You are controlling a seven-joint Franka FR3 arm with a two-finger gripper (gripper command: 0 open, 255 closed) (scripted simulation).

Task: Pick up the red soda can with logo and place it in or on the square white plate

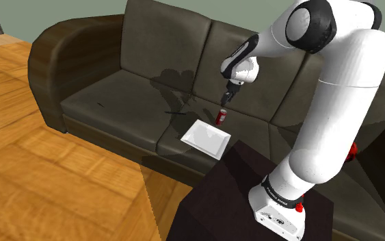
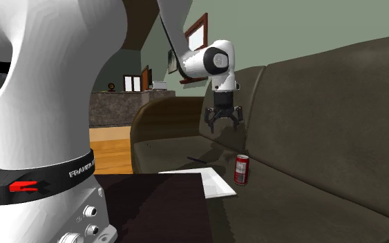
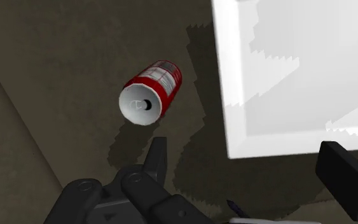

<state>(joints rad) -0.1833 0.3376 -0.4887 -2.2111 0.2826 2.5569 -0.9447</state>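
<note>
Red soda can (image 1: pixel 221 117) (image 2: pixel 241 169) (image 3: pixel 151 93): red body, pale label band, light top. It stands upright on the seat cushion of the dark sofa (image 1: pixel 115 96), just beside one edge of the plate.
Square white plate (image 1: pixel 206 138) (image 2: pixel 213 183) (image 3: pixel 285 83): lies flat on the same cushion, bare.
End effector (image 1: pixel 226 98) (image 2: pixel 224 124) (image 3: pixel 254 168): black, fingers spread wide, holding nothing. It hangs above the can and points down, well clear of it.
Arm: white, dark joints, rising from the dark stand (image 1: pixel 218 198).
Floor (image 1: pixel 47 171): wood planks.
</note>
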